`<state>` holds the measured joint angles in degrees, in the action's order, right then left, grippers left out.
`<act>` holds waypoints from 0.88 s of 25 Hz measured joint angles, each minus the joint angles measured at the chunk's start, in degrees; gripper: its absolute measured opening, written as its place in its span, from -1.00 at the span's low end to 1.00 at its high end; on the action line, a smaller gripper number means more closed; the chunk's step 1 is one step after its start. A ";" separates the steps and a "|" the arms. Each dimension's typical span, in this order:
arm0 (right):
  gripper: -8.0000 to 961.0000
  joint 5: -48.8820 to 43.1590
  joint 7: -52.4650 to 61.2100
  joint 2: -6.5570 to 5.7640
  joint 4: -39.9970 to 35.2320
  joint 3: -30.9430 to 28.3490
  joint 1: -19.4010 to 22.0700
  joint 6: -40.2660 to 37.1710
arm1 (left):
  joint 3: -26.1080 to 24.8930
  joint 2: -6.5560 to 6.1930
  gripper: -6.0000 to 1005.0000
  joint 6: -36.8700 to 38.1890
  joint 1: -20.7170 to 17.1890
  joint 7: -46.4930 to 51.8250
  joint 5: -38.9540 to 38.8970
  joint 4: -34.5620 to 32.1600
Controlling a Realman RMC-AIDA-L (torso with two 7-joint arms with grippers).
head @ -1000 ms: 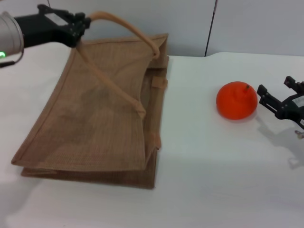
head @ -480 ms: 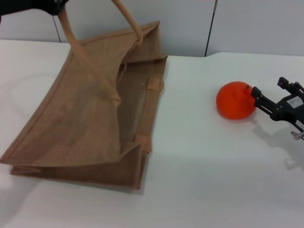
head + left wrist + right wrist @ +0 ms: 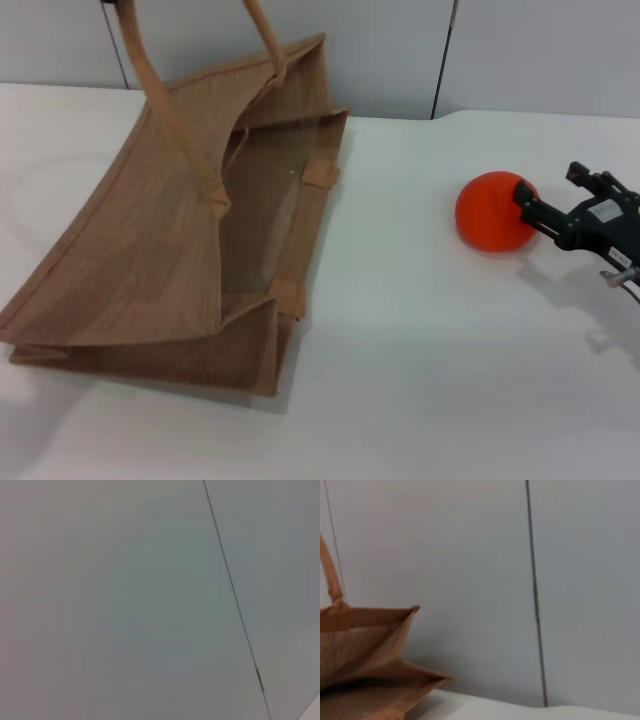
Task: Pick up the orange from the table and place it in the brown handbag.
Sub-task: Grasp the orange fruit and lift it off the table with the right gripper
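On table (image 3: 420, 330) | round bright orange (image 3: 490, 212) | right tool (image 3: 532, 214) open, at its right side

Behind the counter we see a pale grey wall (image 3: 380, 50), plain panels, a thin dark vertical seam (image 3: 446, 58) dividing them, we note nothing else.

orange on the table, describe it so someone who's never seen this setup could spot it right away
Start at the plain white tabletop and find the large tan-brown woven jute handbag on the robot's left. Look across to the robot's right, where the black right gripper reaches in at the round bright orange fruit. It is the only small, round, vividly coloured thing there.
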<state>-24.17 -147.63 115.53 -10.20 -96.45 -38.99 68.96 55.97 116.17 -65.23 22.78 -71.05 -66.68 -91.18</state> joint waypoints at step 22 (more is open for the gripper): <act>0.83 0.09 3.22 -0.08 1.67 6.93 -2.30 -4.80 | -2.13 0.05 -0.76 -2.36 1.95 0.64 -0.27 -2.57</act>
<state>-24.08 -144.41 115.44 -8.53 -89.53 -41.30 64.17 53.85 116.22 -67.59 24.73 -70.41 -66.95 -93.75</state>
